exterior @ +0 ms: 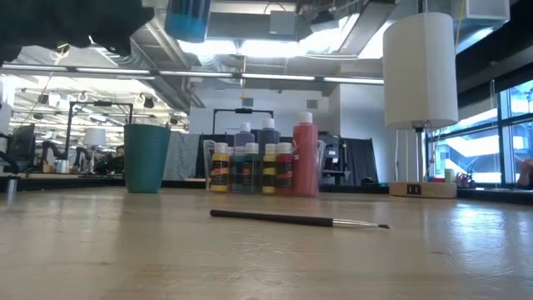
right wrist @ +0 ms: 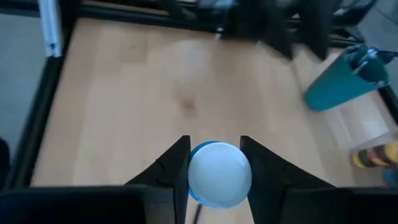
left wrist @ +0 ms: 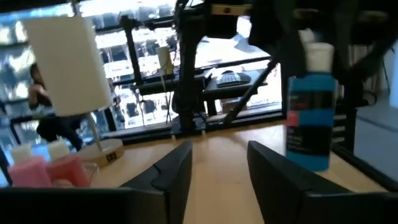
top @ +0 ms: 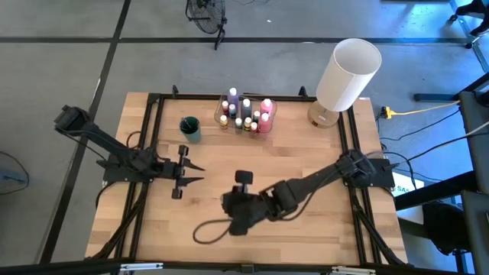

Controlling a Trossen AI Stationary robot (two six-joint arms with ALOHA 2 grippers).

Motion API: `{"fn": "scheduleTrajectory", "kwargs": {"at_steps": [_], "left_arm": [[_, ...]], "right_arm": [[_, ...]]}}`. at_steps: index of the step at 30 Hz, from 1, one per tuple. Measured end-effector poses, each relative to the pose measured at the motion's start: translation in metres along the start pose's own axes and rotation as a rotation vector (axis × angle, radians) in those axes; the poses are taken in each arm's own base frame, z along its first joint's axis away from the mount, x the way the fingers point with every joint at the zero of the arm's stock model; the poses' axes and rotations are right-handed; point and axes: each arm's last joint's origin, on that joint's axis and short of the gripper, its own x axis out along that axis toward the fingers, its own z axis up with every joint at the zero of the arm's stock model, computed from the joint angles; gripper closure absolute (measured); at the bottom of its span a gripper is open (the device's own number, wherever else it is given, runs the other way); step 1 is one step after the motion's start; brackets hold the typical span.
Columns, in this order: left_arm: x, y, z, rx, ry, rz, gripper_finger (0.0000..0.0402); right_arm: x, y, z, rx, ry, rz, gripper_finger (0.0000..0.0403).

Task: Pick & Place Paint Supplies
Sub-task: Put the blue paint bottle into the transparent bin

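A blue paint bottle (left wrist: 308,118) with a white cap (right wrist: 219,173) hangs high above the table, and my right gripper (right wrist: 214,171) is shut on it near the table's middle (top: 229,202). In the low view only the bottle's lower part (exterior: 187,18) shows, at the top. A thin dark paintbrush (exterior: 300,220) lies flat on the wood. More paint bottles (top: 246,113) stand in a clear container at the far side. My left gripper (left wrist: 217,174) is open at the table's left (top: 195,173), pointing level toward the right with nothing between its fingers. My right gripper pinches the blue bottle between its two fingers at its upper part, by the white cap (right wrist: 219,173). The fingers (right wrist: 174,165) come slanting down from the table's right side. The bottle hangs upright and lifted clear of the table.
A teal cup (top: 189,128) stands left of the container, and a large white cylinder (top: 348,72) stands on a wooden base at the far right. Black frame rails (top: 149,137) run along the table's sides. A dark cable loop (top: 210,229) hangs from my right gripper's wrist.
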Motion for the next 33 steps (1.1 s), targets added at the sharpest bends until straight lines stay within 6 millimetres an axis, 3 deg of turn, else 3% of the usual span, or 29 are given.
{"fn": "scheduleTrajectory", "kwargs": {"at_steps": [7,10,17,33], "left_arm": [[0.014,0.0,0.006,-0.163,0.013,0.016,0.0173],[0.023,-0.004,0.009,-0.156,0.02,-0.027,0.015],[0.039,-0.016,0.006,-0.1,0.057,-0.195,0.0146],[0.066,-0.022,0.0,0.037,0.125,-0.109,0.0146]], "right_arm": [[0.01,-0.019,0.004,-0.022,0.006,-0.01,0.0288],[0.014,-0.026,0.004,-0.016,0.018,-0.025,0.0288],[0.018,-0.036,0.006,-0.015,0.016,-0.042,0.0288],[0.02,-0.039,0.009,-0.03,-0.002,-0.029,0.0288]]}}
